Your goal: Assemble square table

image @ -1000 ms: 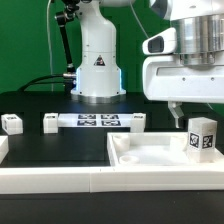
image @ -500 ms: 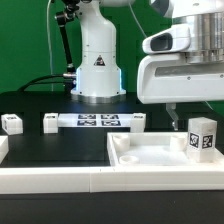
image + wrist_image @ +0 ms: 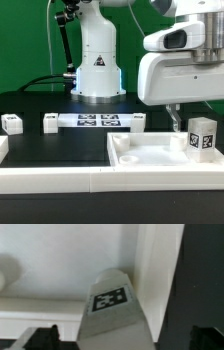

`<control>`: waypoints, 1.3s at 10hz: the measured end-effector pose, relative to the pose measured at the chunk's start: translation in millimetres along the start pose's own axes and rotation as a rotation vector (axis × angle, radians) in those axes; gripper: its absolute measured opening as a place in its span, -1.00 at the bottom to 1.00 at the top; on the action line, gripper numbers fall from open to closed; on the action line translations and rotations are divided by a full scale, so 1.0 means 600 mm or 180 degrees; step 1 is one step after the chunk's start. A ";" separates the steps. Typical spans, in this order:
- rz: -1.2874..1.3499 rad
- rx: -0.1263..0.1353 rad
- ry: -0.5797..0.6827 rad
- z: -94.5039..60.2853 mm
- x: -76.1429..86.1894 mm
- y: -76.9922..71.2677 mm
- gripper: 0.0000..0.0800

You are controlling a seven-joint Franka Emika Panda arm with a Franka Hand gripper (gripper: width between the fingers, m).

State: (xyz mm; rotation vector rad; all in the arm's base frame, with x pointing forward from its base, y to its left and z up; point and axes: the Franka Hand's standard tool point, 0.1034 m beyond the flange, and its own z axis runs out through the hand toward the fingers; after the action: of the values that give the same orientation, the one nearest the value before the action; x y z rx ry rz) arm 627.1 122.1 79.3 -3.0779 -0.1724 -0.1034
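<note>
**Leg upright in the top's 4 o'clock corner, fingers spread**

The leg (image 3: pixel 203 136) stands with its long axis vertical, one end down on the floor of the top (image 3: pixel 120 148). It sits near the rim at about 4 o'clock of the top in the exterior view. It is a short white block, and a black-and-white tag (image 3: pixel 110 299) shows on one face. The top is a white square tray with a raised rim, and three round white sockets show in it besides the leg.

The fingers (image 3: pixel 45 338) are spread wide on either side of the leg, gripping nothing. A second leg (image 3: pixel 12 123) sits on the black surface (image 3: pixel 60 147) at 9 o'clock, and the marker board (image 3: pixel 95 121) lies at 11 o'clock of the top.
</note>
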 end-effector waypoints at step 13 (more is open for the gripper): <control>0.1067 0.0036 0.0057 0.000 -0.001 0.008 -0.28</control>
State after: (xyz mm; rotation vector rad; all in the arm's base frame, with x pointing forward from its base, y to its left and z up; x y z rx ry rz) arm 626.9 117.2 78.8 -3.0406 0.3412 -0.1130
